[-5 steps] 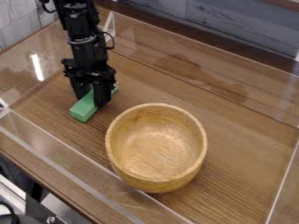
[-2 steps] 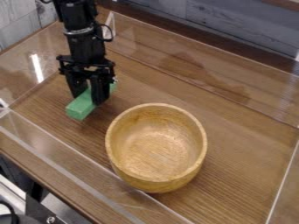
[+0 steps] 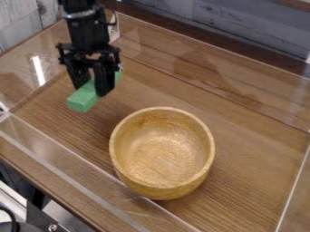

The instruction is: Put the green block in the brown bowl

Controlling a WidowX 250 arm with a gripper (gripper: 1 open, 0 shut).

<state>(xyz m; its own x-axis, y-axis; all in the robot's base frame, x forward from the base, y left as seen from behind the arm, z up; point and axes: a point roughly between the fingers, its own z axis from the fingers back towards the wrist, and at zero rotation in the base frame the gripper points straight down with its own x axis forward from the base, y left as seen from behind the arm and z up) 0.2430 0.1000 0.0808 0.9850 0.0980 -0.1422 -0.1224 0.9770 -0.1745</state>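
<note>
Camera view, the only one. Claw (image 3: 94, 89): narrow, closed on the green block (image 3: 82, 98), which sits between its fingers. Block appears raised off the wooden table (image 3: 248, 109); height under it cannot be read from this angle.

Key relation: the brown bowl (image 3: 162, 170) lies from the claw toward the lower right of the picture, near it but to one side, so block and bowl opening do not overlap in this view. Single arm in use, hence no choice of arm. Block's long axis appears to slant from lower left of the claw to upper right, with one end showing below the fingers and a bit of green beyond them; the dark fingers hide the middle. That slant runs roughly crosswise to the line from claw to bowl.

Judged step: grasp made, carry pending. Next move calls for travel toward the lower right, high enough to pass the near rim, then release over the bowl's middle. Risk: low carry knocks block on rim, or early opening drops it outside.

Appearance of block: bright green, small, bar-shaped, plain faces, smooth as far as resolution allows; far smaller than the bowl.
</note>
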